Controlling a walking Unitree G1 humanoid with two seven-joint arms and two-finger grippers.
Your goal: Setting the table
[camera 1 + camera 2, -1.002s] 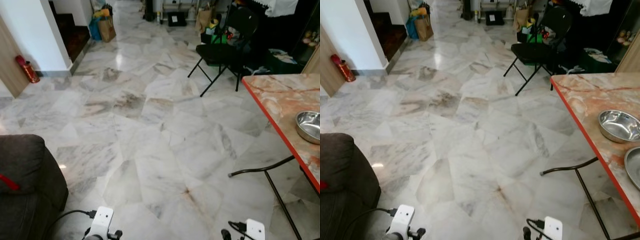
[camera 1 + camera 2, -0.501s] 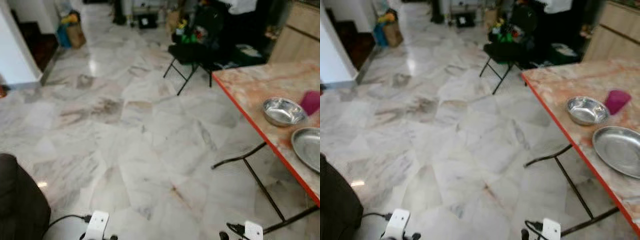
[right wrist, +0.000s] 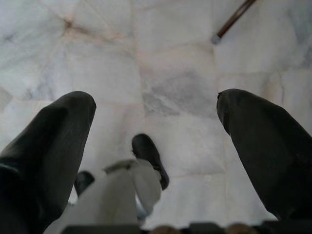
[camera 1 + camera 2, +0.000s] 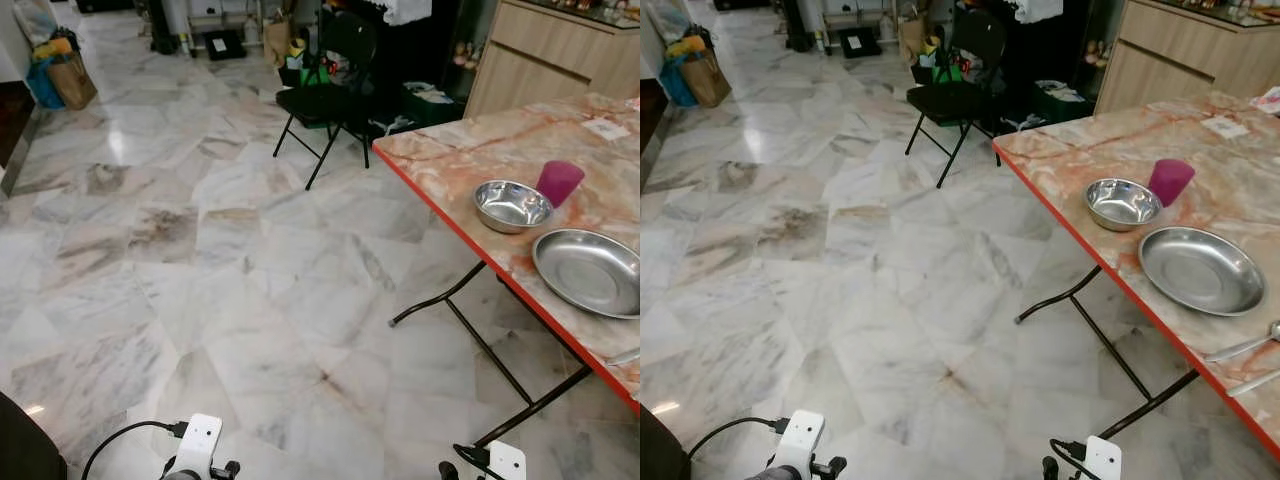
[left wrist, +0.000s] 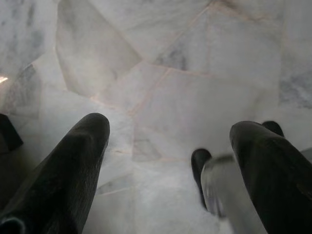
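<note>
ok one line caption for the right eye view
Marble-topped folding table with steel bowl, pink cup and steel plate, beside a marble floor.

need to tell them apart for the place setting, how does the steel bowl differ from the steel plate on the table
The steel bowl is deeper with steep sides; the steel plate is shallow and flat-bottomed. The plate is clearly wider than the bowl. The bowl sits right beside the purple cup, farther from the robot; the plate lies nearer, close to the cutlery. Both are shiny, empty, upright and near the table's red edge.
</note>
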